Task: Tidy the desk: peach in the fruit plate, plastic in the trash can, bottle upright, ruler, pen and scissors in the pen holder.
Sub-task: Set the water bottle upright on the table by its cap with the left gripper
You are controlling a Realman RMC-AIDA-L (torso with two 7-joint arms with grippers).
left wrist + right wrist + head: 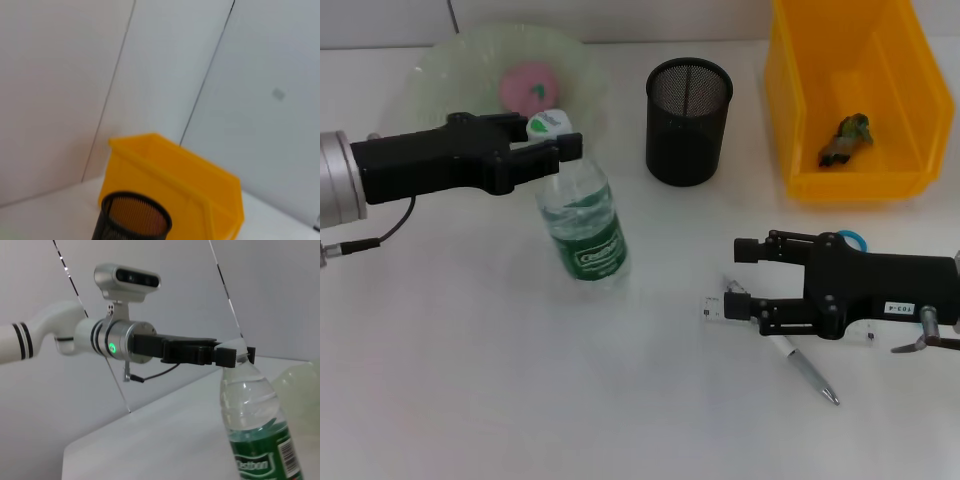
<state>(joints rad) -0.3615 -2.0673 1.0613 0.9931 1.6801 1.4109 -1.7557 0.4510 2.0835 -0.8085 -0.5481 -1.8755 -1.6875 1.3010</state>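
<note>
Gripping the bottle [582, 228] at its neck just under the white cap, left hand [552, 150] closed on it from the side, so the bottle stands upright on the white surface [470, 380] between the fruit plate [450, 65] and the pen holder [688, 120]; neck grip probably chosen as the narrowest, easiest part to clamp while standing it up. Confirmed from the right wrist view: fingers [227, 356] clamped round the neck, bottle vertical, green label toward the camera. Bottle step looks all but done, release not yet made. Peach [527, 86] lying in the fruit plate, behind the left arm. Crumpled plastic [847, 138] sitting inside the yellow trash can [800, 150], so those two items look settled. Right hand [748, 275] hovering low over the surface near the front right, fingers spread wide and holding nothing, set just beside the pen [805, 370] and the clear ruler [720, 308], likely lined up for the next pick. Scissors [928, 342] partly hidden under the right arm, blue handle loop peeking out behind it. Pen holder standing empty-looking, upright, close to the trash can. Ruler, pen, scissors yet to go into the holder.
</note>
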